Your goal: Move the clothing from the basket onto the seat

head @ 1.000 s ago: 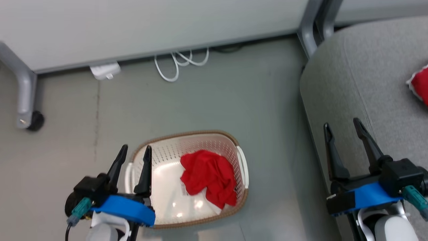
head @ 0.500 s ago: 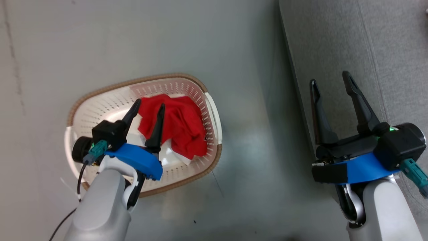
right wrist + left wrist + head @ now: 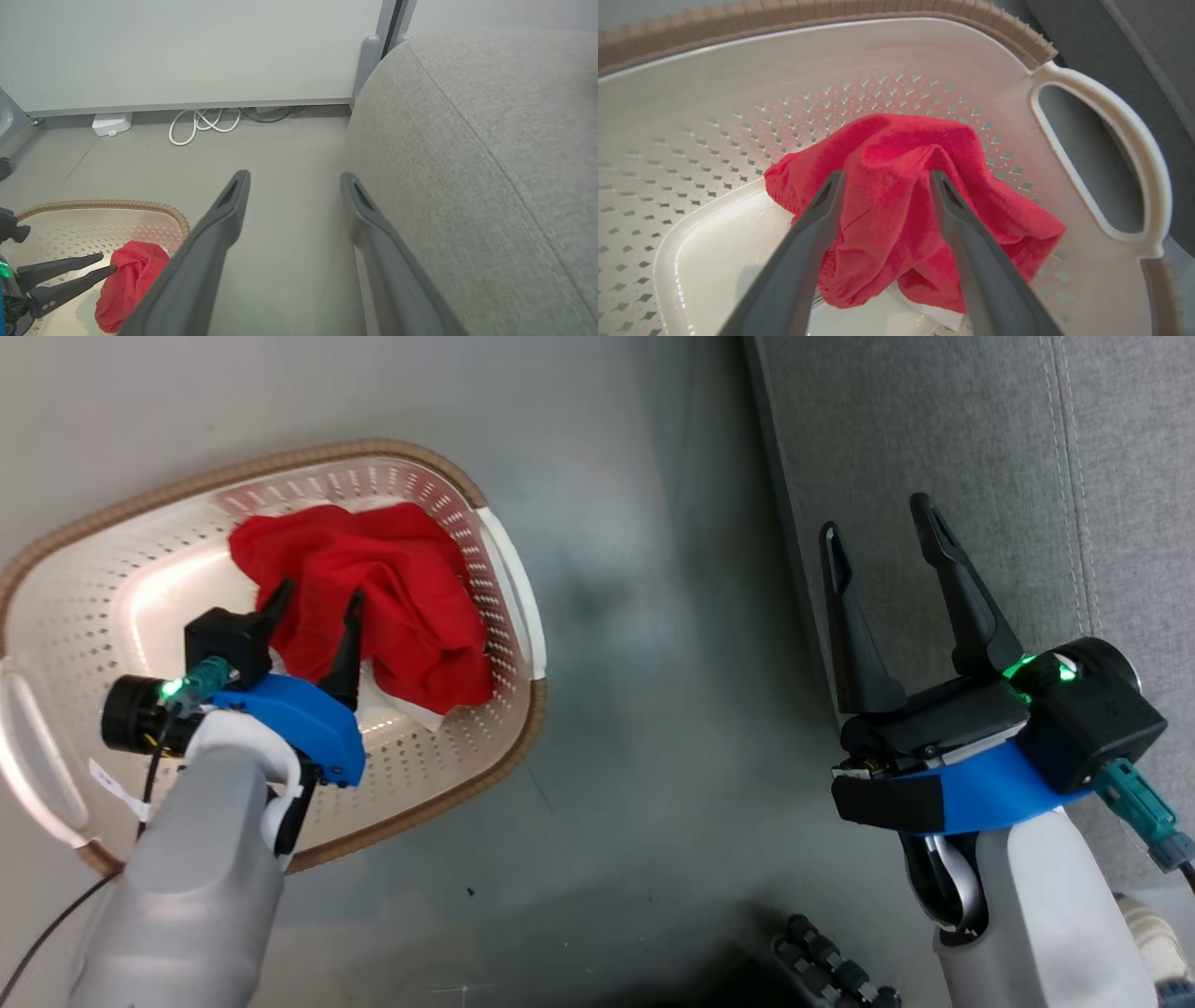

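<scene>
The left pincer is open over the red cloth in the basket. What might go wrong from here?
The left pincer straddles one raised fold of the red garment; closing might catch just a thin pinch that slips free. The garment lies against the basket wall, so lifting may snag the holes or drag the basket.

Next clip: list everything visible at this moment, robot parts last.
floor: one, grey, under the basket
basket: one, cream with brown rim, on the floor
garment: one, bright red, crumpled in the basket
seat: one, grey, right of the basket
cable: one, white, coiled by the wall
box: one, white, left of the cable
left gripper: one, dark, open astride the garment
right gripper: one, dark, open near the seat's edge
</scene>
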You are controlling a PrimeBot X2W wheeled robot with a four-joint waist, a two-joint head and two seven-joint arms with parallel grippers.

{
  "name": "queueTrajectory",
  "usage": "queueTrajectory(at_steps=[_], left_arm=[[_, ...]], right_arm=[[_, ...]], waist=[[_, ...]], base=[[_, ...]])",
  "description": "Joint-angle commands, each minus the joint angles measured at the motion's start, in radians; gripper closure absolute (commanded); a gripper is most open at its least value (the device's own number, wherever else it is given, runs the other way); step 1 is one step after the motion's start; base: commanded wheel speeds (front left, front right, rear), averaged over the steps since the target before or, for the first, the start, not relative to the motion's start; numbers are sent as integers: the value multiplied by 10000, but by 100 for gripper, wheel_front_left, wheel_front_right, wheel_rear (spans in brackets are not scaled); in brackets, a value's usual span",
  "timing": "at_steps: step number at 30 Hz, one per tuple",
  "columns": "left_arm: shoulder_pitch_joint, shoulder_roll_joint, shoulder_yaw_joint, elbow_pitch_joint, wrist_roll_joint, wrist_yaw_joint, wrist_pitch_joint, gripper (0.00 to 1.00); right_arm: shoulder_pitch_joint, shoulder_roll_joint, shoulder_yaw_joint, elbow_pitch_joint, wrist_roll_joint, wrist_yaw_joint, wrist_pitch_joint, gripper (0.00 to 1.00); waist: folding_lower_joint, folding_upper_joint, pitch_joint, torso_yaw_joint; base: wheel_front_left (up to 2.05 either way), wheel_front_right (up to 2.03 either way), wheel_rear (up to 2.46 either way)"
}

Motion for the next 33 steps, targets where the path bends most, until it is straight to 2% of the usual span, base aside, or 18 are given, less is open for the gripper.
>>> queueTrajectory(at_steps=[1,11,16,17,18,19,20,33], left_arm=[[-212,121,74,139,16,32,-34,0],[-826,452,336,1030,-71,314,-34,0],[-1031,355,297,1575,-180,162,-31,0],[-1100,329,258,1719,-194,124,-15,19],[-1164,300,223,1817,-216,110,-17,60],[-1217,265,198,1909,-234,68,-17,85],[-1263,237,164,2012,-250,49,-16,100],[-1473,175,-14,2500,-404,-138,-29,100]], right_arm=[[-159,21,51,41,66,-10,-93,0],[-440,19,486,309,322,-10,-404,0],[-324,19,526,436,341,-11,-470,0],[-288,19,529,452,343,-11,-479,0],[-258,19,530,464,345,-11,-494,0],[-237,19,525,476,350,-11,-505,0],[-228,19,522,483,353,-11,-511,0],[-433,19,624,660,352,-11,-574,0]], waist=[[-3,0,381,-284],[-3,0,969,-673],[-3,0,1035,-735],[-3,0,1041,-731],[-3,0,1047,-727],[-3,0,1053,-724],[-3,0,1059,-722],[-3,0,992,-709]], base=[[0,0,0],[0,0,0],[0,0,0],[0,0,0],[0,0,0],[0,0,0],[0,0,0],[0,0,0]])
